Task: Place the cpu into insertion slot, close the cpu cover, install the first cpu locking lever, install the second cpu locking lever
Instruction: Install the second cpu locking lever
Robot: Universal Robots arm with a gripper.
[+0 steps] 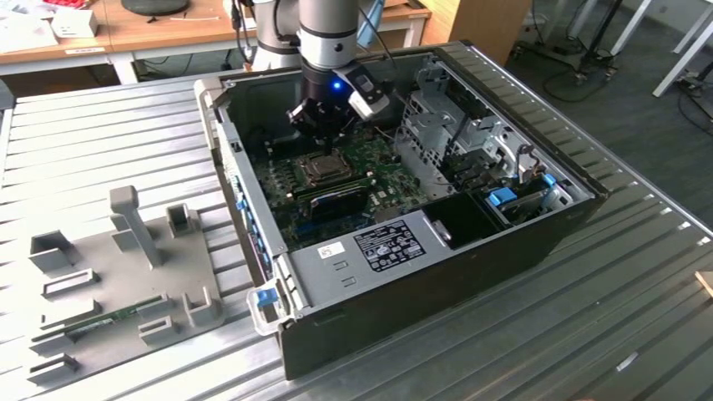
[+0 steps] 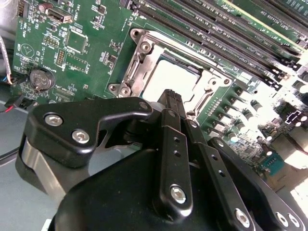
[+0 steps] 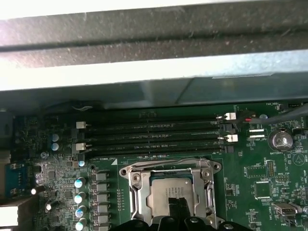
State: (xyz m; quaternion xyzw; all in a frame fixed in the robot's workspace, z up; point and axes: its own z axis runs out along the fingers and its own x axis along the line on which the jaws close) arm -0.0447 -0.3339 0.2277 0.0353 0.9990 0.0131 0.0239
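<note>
**Operator:** Report gripper status and position.

**Technician:** The gripper point(image 2: 172, 98) hangs inside the computer case point(image 1: 535, 242), directly above the socket area. In both wrist views its fingers lie pressed together with nothing between them: clenched, empty.

**Operator:** Location of the cpu?

**Technician:** Just beyond the fingertips. The cpu point(image 2: 168, 77) sits seated in the insertion slot point(image 3: 169, 192), its pale metal top facing up. Placement judged complete.

**Operator:** Cover status?

**Technician:** The cpu cover point(image 3: 139, 185) appears to lie flat around the chip, framing it through its window. Judged closed, though full seating cannot be confirmed.

**Operator:** Levers?

**Technician:** Their condition cannot be determined; treat both as outstanding. Farther from the tool lie the memory sticks point(image 3: 154, 137) on the green board point(image 2: 91, 29).
</note>
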